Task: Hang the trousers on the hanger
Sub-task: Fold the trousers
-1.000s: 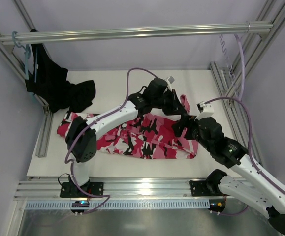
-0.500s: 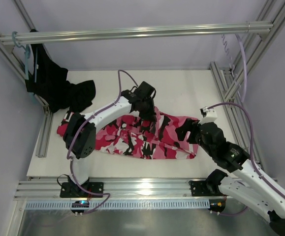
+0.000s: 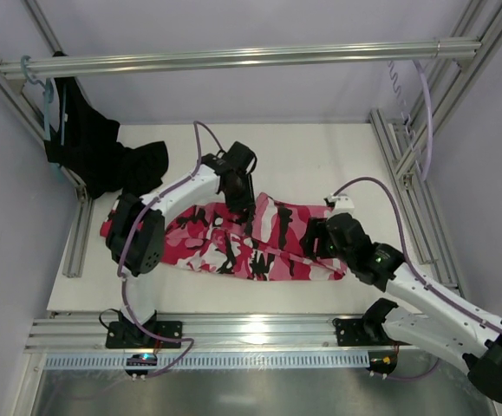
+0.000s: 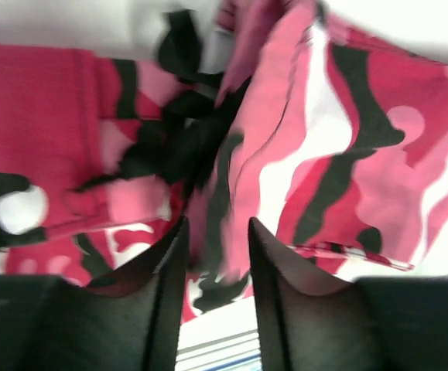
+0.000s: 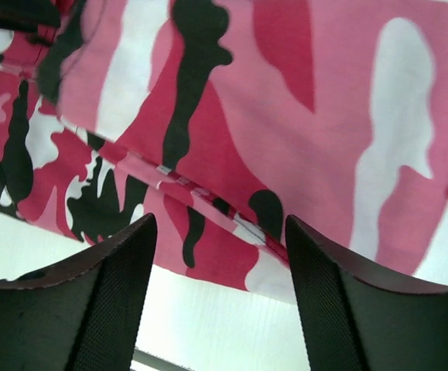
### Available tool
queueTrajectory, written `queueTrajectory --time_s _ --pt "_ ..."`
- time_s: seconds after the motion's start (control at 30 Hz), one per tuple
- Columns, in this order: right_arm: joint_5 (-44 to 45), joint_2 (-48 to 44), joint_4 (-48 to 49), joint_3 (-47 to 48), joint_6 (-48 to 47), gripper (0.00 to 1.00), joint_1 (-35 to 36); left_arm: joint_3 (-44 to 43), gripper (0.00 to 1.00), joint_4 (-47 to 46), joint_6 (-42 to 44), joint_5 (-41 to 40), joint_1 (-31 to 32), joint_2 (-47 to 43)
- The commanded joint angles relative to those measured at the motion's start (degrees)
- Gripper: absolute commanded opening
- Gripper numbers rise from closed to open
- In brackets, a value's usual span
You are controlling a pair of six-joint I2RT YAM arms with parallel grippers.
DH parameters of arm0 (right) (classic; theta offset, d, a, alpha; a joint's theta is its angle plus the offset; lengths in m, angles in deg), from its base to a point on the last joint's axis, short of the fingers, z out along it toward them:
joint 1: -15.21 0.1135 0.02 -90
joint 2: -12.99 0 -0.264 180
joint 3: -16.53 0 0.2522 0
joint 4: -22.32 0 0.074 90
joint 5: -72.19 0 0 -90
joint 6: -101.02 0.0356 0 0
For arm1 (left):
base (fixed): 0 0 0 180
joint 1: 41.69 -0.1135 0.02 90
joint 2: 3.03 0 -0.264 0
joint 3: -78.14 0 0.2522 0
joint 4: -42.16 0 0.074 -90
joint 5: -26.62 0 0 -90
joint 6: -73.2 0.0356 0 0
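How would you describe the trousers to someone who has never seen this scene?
Look at the white table inside the metal frame. The trousers lie across its middle. Their pink, crimson, white and black camouflage print differs from the plain black garment at the back left.

Left hand (image 3: 238, 195) has travelled from right of centre to just left of centre along the upper edge of the trousers (image 3: 224, 247), drawing the cloth with it. The flap formerly raised at centre right is gone, and the upper edge now peaks near the middle. Right hand (image 3: 316, 237), fingers spread, has shifted slightly lower in the frame, over the trousers' right end.
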Motion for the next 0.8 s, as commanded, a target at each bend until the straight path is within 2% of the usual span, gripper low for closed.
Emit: queueTrajectory --time_s 0.0,0.03,0.1,0.17,0.2,0.33,0.4,0.5,0.67,0.77 --pt "-8.7 5.9 9.0 0.3 -6.1 0.68 0.0 1.1 0.39 1.1 3.4 -0.4 -2.1 -0.5" --pt "-9.7 8.3 9.5 0.8 -6.5 0.62 0.1 0.8 0.4 2.5 4.4 -1.4 -2.2 -0.5" --pt "-11.0 13.7 10.5 1.6 -7.7 0.59 0.1 0.7 0.44 3.0 6.0 -2.6 -2.6 -0.7" --pt "-11.2 17.1 10.8 1.7 -8.2 0.59 0.1 2.0 0.49 0.9 7.8 -0.9 -2.9 -1.5" --pt "-11.4 17.6 11.3 1.6 -8.5 0.58 0.1 3.1 0.51 -0.9 8.1 2.9 -2.9 -1.9" --pt "-11.2 17.5 12.2 0.0 -7.3 0.58 0.0 6.8 0.61 -6.4 7.8 7.4 -3.2 -1.6" --pt "-11.4 16.5 12.6 -0.4 -6.9 0.59 0.1 6.5 0.63 -7.5 8.1 9.1 -3.3 0.1" --pt "-10.2 15.8 12.2 -0.6 -6.4 0.58 0.0 3.7 0.63 -4.3 9.6 7.8 -3.4 3.9" --pt "-9.3 16.9 12.8 -0.9 -6.0 0.58 0.1 9.3 0.64 -12.8 6.5 14.4 -3.5 3.7" --pt "-9.5 17.9 13.9 -1.7 -5.6 0.58 0.1 9.5 0.61 -14.6 5.5 17.0 -3.6 5.4"
